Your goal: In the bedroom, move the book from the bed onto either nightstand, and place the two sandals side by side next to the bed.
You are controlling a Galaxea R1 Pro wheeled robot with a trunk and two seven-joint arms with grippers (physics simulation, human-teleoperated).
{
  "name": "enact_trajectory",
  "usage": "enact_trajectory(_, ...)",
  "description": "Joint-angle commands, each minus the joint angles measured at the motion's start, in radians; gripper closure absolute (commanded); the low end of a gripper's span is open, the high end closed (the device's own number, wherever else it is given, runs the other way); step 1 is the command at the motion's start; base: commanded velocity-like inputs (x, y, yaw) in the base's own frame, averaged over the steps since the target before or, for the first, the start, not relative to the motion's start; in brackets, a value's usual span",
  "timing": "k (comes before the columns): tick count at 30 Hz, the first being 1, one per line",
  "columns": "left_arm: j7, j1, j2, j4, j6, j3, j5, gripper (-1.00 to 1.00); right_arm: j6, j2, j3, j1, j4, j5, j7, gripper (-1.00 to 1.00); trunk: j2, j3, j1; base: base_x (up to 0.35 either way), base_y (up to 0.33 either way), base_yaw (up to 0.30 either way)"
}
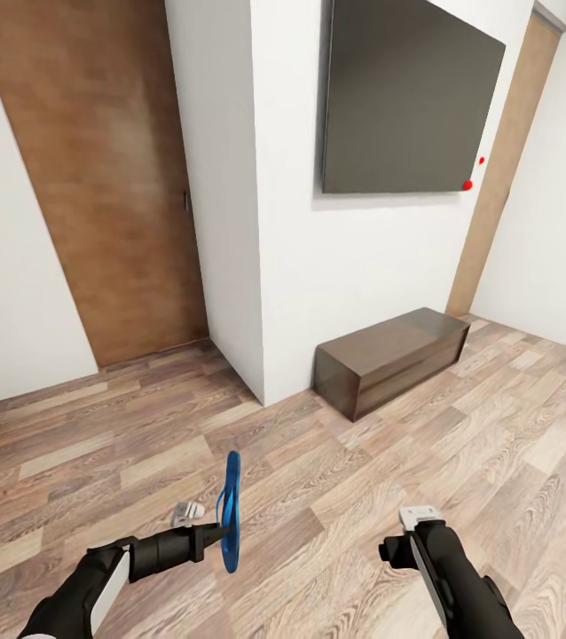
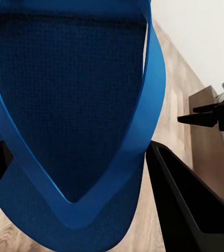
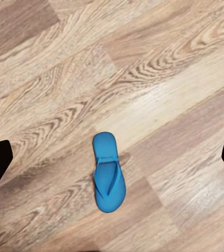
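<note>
The left gripper (image 1: 216,532) grips one blue sandal (image 1: 230,511) upright on edge – the right gripper (image 3: 112,157), fingers wide, hangs above the other sandal (image 3: 108,172), flat on wood-grain floor (image 3: 159,63)

Open wood floor (image 1: 460,461) ahead of both arms; a low dark bench (image 1: 391,358) against the white wall (image 1: 354,266) blocks the far side.

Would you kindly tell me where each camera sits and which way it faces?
Head view: from the head, down over both arms, left pincer holding a sandal on edge, toward the wall screen.
Left wrist view: along its fingers at the same sandal.
Right wrist view: straight down at a second sandal on the floor.
</note>
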Motion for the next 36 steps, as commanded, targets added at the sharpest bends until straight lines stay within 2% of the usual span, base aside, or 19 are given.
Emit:
enact_trajectory(1, -0.003, -0.001, 0.000, 0.000, 0.008, 0.000, 0.005, 1.00, 0.002, 0.002, -0.004, -0.001, -0.001, 0.010, 0.008, -1.00, -0.008, -0.004, 0.004, 0.000, 0.000, 0.000)
enact_trajectory(36, -0.002, -0.001, -0.002, 0.002, 0.008, 0.001, 0.006, 1.00, 0.000, 0.006, 0.000, -0.001, 0.002, 0.013, 0.004, -1.00, -0.253, -0.114, 0.138, 0.000, 0.000, 0.000)
